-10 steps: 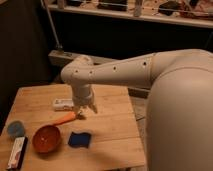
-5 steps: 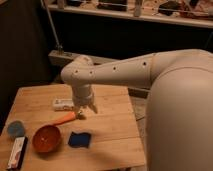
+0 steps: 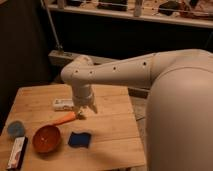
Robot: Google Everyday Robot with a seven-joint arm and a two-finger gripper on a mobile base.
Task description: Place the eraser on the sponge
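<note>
**Eraser and sponge apart; gripper wide and empty**

- Your gripper [image 3: 85,109] hangs well above the middle of the wooden tabletop [image 3: 112,132]. Its jaws are spread wide and nothing sits between them.
- The long narrow white eraser with dark and reddish edges [image 3: 16,152] lies flat at the front corner. It is well apart from the gripper, toward the camera and off to the picture's left. It is not on the sponge.
- The small dark blue square sponge [image 3: 79,139] lies flat just in front of the gripper, with its top bare. That makes it an easy landing pad, though soft, so a long block may rock on it.
- The round orange bowl [image 3: 46,138] stands between sponge and eraser. Judge your path around it.
- The slim orange carrot-shaped piece [image 3: 65,118] ends right at the gripper's fingertip in the picture; you cannot tell whether they touch.
- The short white box [image 3: 62,104] lies just behind the gripper. Don't mistake it for the eraser.
- The light blue round object [image 3: 15,128] sits far left.
</note>
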